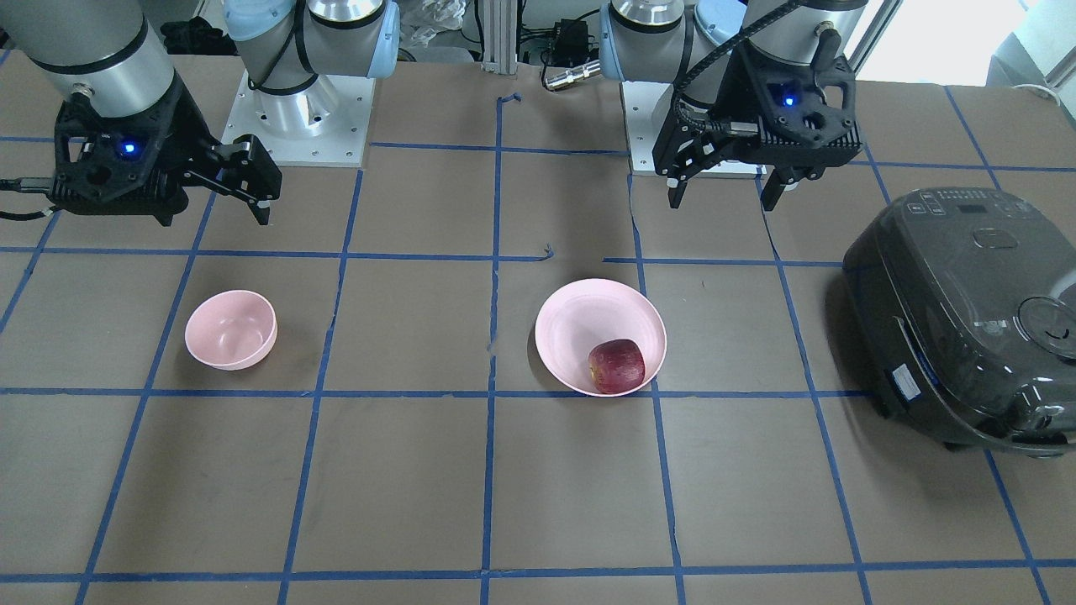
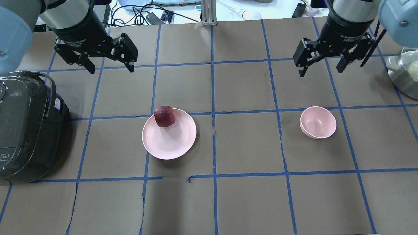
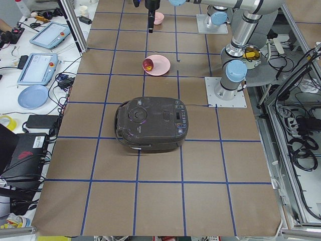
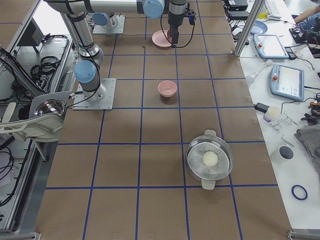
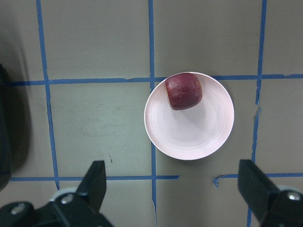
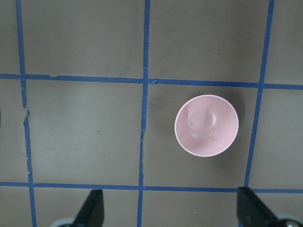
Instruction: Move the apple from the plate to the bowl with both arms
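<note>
Both claws are hanging high above the table (image 2: 248, 147), neither touching anything. The left claw (image 2: 111, 69) is hovering w/ jaws spread wide apart and nothing between them, and the right claw (image 2: 321, 71) is doing the same.

The apple (image 2: 164, 116) is sitting on the plate (image 2: 173, 143), right at the rim on the side away from the robot. It's lying well apart from the bowl (image 2: 318, 122), so no part of the transfer is looking done yet.

Risks, as I'm judging them:
- The apple is roundish and resting at the rim, so a finger coming down off-centre is prob. going to nudge it over the edge and onto the table.
- A fingertip catching the rim could be tipping or shoving the plate.
- The mid-air handover btwn arms is the weak spot. If one claw is letting go before the other is gripping, the apple is dropping.
- The bowl is small and deep, so an off-centre release is risking a bounce-out or a tipped bowl.

Containers:
- The plate is holding only the apple.
- The bowl is sitting empty.
- The dark rice cooker (image 2: 23, 124), lid down, is sitting on the left arm's side, near the plate.
- A metal pot (image 4: 210, 159) is holding one pale round item.
</note>
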Controlling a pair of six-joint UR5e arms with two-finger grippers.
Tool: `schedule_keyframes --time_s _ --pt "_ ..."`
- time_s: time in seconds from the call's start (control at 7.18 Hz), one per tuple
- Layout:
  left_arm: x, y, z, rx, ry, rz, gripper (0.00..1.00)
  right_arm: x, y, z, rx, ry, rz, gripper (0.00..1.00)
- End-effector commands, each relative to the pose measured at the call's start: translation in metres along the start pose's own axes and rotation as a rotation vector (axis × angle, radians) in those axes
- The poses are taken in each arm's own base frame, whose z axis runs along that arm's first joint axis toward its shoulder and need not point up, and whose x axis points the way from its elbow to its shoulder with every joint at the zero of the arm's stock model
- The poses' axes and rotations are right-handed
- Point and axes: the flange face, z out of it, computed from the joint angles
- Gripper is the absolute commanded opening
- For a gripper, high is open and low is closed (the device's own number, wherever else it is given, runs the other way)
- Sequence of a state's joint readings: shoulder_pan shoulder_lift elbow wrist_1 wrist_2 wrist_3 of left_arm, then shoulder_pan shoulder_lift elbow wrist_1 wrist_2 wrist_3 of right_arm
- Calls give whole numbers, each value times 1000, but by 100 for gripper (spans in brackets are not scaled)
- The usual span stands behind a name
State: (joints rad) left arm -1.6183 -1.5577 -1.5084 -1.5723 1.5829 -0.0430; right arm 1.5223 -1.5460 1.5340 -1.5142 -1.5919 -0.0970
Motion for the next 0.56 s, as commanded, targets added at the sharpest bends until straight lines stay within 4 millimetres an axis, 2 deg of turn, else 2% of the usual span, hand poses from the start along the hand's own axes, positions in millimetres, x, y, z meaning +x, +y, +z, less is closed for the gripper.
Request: schedule_keyframes --time_s 0.0,0.42 --pt "0 0 1 -2 4 -1 100 -1 0 -1 6 -2 -4 100" --pt "0 0 3 -7 0 6 100 1 -5 4 5 -1 6 100"
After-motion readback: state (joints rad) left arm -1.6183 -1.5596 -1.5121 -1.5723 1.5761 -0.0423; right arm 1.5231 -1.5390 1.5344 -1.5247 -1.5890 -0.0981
